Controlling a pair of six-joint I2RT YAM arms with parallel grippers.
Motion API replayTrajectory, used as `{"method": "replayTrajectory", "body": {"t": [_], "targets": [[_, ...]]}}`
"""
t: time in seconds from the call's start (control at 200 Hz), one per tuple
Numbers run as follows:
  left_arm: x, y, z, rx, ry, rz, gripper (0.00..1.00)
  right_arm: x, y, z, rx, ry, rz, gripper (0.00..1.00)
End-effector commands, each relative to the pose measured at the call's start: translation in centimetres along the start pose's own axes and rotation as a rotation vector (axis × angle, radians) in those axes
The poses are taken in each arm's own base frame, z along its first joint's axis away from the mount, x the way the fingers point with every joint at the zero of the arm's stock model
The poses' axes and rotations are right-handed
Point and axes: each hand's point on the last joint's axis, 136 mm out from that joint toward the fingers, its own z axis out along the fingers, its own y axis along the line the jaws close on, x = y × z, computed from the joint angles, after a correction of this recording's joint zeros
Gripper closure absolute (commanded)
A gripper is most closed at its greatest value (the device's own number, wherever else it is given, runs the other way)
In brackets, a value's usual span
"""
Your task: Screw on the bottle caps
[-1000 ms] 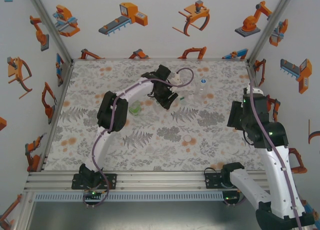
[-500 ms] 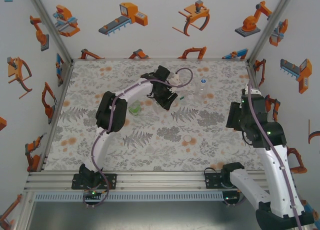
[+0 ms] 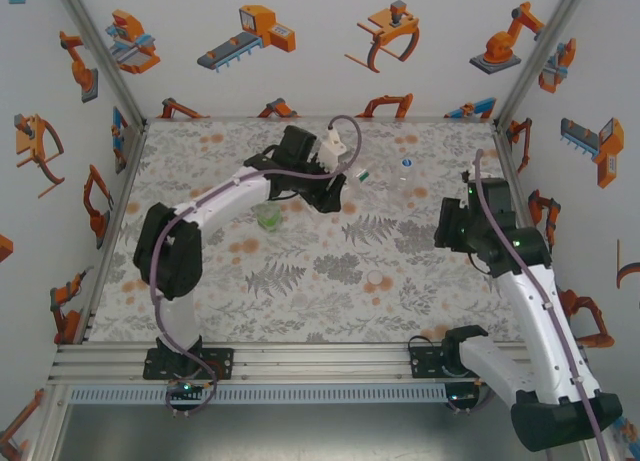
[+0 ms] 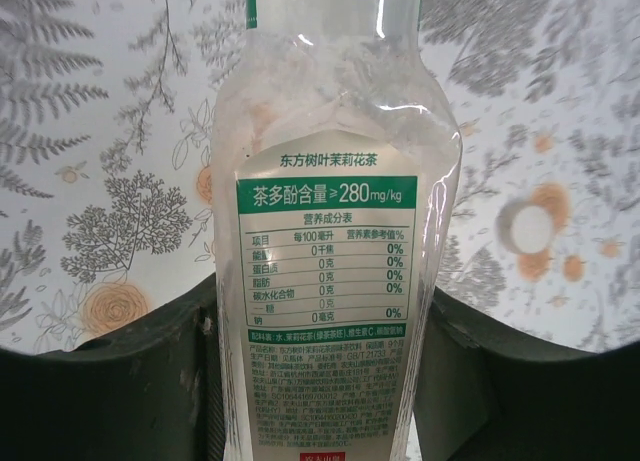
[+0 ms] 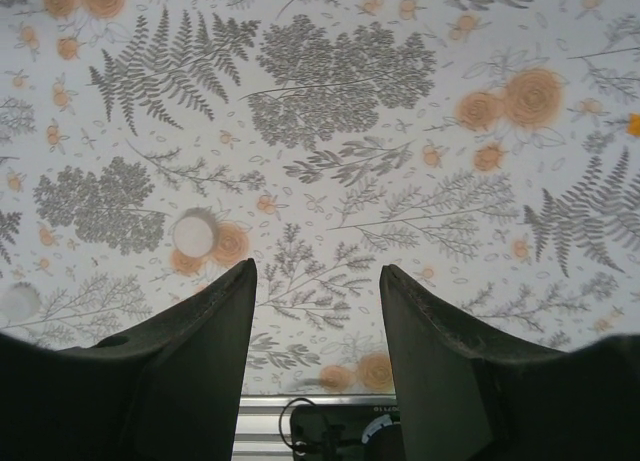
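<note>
1. The labelled bottle point(image 4: 335, 281) is clear plastic with a white-and-green printed label. It is clamped between the dark fingers point(image 4: 120, 391) of the left end effector point(image 3: 328, 189), over the far-centre tabletop point(image 3: 200, 301), at 12 o'clock from its middle. I cannot tell whether the bottle's far end touches the surface.
2. A white cap point(image 3: 377, 278) lies flat on the tabletop at 5 o'clock from the held bottle, well apart from it. It also appears in the left wrist view point(image 4: 522, 226) and the right wrist view point(image 5: 194, 234).
3. The green-tinted bottle point(image 3: 268, 218) sits near the left end effector at 8 o'clock, just beside the left arm point(image 3: 215, 203).
4. The clear bottle point(image 3: 405, 184) stands at 3 o'clock from the left end effector, apart from it.
5. The right end effector point(image 5: 318, 281) has its fingers spread with nothing between them. It hangs over the right side of the tabletop, at 4 o'clock from the clear bottle.
6. The surface carries a grey fern and orange flower print.
7. The room has white walls point(image 3: 320, 71) with orange robot pictures, aluminium posts point(image 3: 100, 51) at the far corners, and a rail point(image 3: 320, 361) along the near edge.
8. The widest bare stretches of print are at near-left and near-centre. The left arm arcs over the left-centre.
</note>
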Motion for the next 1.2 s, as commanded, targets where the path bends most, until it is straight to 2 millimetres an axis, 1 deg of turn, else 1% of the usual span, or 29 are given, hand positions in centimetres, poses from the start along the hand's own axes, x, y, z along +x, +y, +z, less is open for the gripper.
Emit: {"method": "replayTrajectory", "body": {"t": [0.0,0.07,0.155,0.3,0.476,0.536,0.591,0.656,0.721,0.736,0.826,0.961,1.097,1.197], "targets": [[-3.7,-1.2,-4.1,0.008,-0.165,0.01,0.56,0.0,1.6,1.2,-0.089,0.007,0.015,0.5],[-4.6,-1.5,-6.7,-0.019,-0.224,0.018,0.56,0.6,2.4,2.2,-0.115,0.032,0.021,0.5],[-5.1,-1.8,-9.9,-0.058,-0.286,0.019,0.56,1.6,3.5,3.5,-0.134,0.068,0.005,0.5],[-4.8,-2.0,-14.8,-0.126,-0.365,0.013,0.57,3.1,5.6,5.4,-0.153,0.118,-0.039,0.5],[-3.1,-2.0,-19.8,-0.22,-0.427,-0.013,0.61,4.8,8.8,7.6,-0.167,0.181,-0.104,0.5],[-2.3,-2.0,-21.3,-0.251,-0.437,-0.022,0.64,5.4,9.7,8.2,-0.168,0.201,-0.122,0.5],[-1.5,-2.1,-22.4,-0.275,-0.442,-0.028,0.71,6.0,10.4,8.8,-0.166,0.221,-0.135,0.5],[-0.6,-2.2,-23.7,-0.303,-0.452,-0.035,0.75,6.6,11.1,9.3,-0.164,0.24,-0.144,0.5],[0.4,-2.2,-24.7,-0.33,-0.457,-0.044,0.78,7.2,11.7,9.9,-0.159,0.255,-0.153,0.5],[0.6,-2.2,-24.9,-0.335,-0.461,-0.047,0.8,7.4,11.8,10.0,-0.158,0.258,-0.155,0.5],[1.5,-2.5,-25.9,-0.346,-0.47,-0.049,1.0,8.5,12.4,10.9,-0.143,0.277,-0.164,0.5],[2.6,-2.7,-26.6,-0.368,-0.466,-0.056,1.0,10.1,12.7,12.0,-0.112,0.302,-0.171,0.5],[3.3,-2.7,-27.2,-0.393,-0.456,-0.052,1.0,11.3,12.3,13.0,-0.082,0.308,-0.159,0.48],[3.6,-2.8,-27.2,-0.397,-0.451,-0.042,0.99,12.1,12.2,13.7,-0.079,0.309,-0.142,0.47]]}}
